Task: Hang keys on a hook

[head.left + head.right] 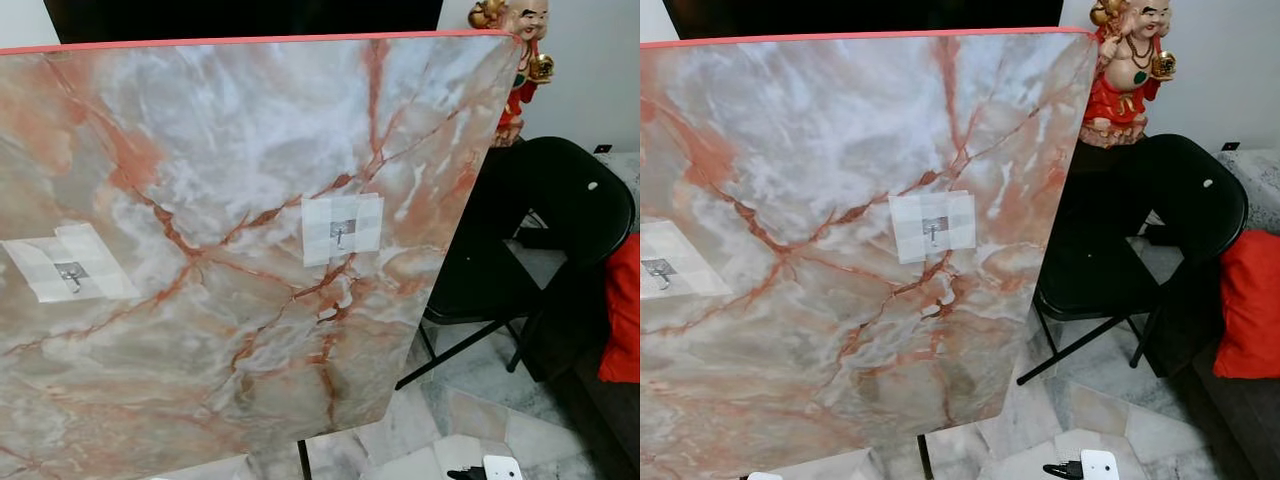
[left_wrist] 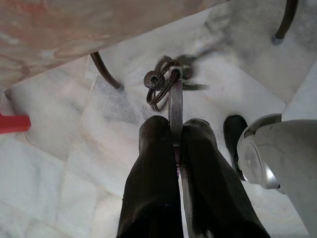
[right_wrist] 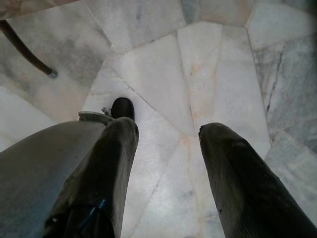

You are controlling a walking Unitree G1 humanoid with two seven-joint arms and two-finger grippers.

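A lived-in room of a home. The floor (image 3: 163, 74) is pale marble laid in odd-shaped slabs. A marble-patterned board (image 1: 220, 230) with a red edge stands on thin dark legs, two small hooks (image 1: 341, 232) taped to its face. Beside it is a black folding chair (image 1: 1140, 250), a laughing Buddha figurine (image 1: 1128, 70) against the white wall, and a red cushion (image 1: 1247, 305).

Head views evenly bright, diffuse light, soft glare on the marbled board (image 1: 230, 200) toward 12 o'clock, mild softness at the edges; left wrist view sharp on its dark fingers (image 2: 153, 183), keys (image 2: 166, 87) motion-blurred at 12 o'clock; right wrist view evenly lit floor (image 3: 208, 64), faint shadows.
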